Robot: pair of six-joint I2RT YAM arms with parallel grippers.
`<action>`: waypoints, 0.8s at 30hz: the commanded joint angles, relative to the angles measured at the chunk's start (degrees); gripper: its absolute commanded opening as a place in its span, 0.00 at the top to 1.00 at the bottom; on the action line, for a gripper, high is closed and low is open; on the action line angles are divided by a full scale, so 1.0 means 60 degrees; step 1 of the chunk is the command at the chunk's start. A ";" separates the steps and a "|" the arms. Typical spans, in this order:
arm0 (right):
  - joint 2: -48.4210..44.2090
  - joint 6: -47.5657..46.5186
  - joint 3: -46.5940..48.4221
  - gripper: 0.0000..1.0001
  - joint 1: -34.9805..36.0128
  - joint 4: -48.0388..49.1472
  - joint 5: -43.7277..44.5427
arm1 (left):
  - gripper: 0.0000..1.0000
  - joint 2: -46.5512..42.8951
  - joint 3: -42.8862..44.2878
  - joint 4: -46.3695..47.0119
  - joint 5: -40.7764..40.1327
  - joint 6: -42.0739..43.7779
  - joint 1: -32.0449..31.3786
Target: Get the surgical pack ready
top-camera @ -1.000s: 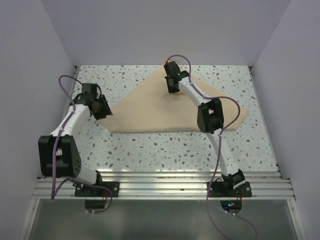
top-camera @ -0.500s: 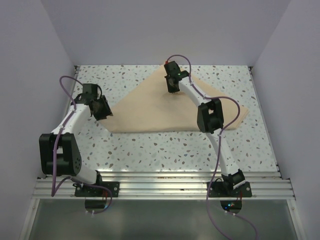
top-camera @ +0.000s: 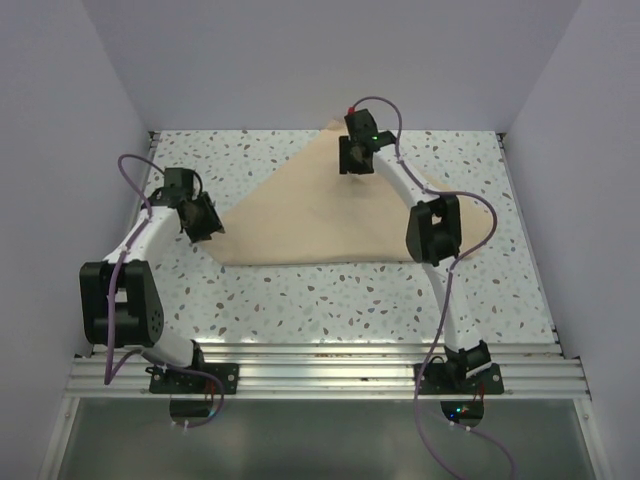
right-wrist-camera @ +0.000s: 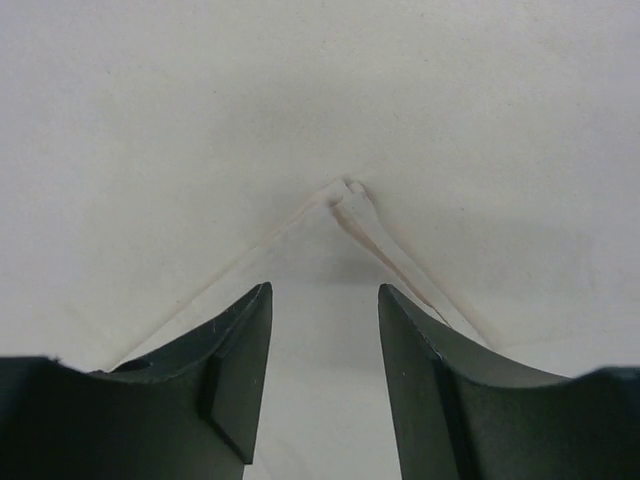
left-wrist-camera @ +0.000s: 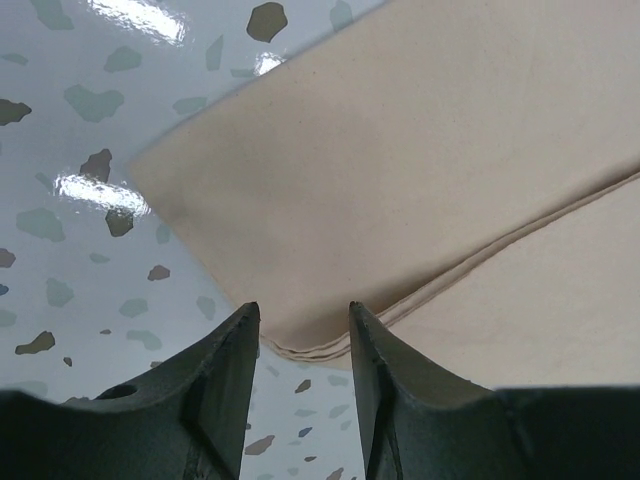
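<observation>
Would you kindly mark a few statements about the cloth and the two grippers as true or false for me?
1. The large tan-beige cloth sheet lies folded into a roughly triangular shape on the white speckled table. True.
2. The right gripper has its jaws shut on a corner of the sheet. False: the jaws stand apart, and a folded corner tip lies loose on the cloth just ahead of them.
3. The left gripper sits at the sheet's left corner, where stacked layer edges show. True.
4. A steel tray lies uncovered on top of the sheet. False: no tray shows; only cloth is visible.
</observation>
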 commanded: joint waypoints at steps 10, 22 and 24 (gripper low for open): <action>-0.0943 0.0601 -0.0516 0.81 -0.0252 0.0484 -0.2430 | 0.51 0.0811 0.0520 -0.0045 0.0173 -0.0174 0.0754; -0.0519 0.1145 -0.1997 1.00 -0.0340 0.1305 -0.3876 | 0.46 0.1749 0.0331 -0.0031 0.0979 0.0207 0.1985; -0.0168 0.1130 -0.1589 1.00 -0.0340 0.0823 -0.3847 | 0.46 0.1954 0.0185 0.0247 0.1111 0.0266 0.1999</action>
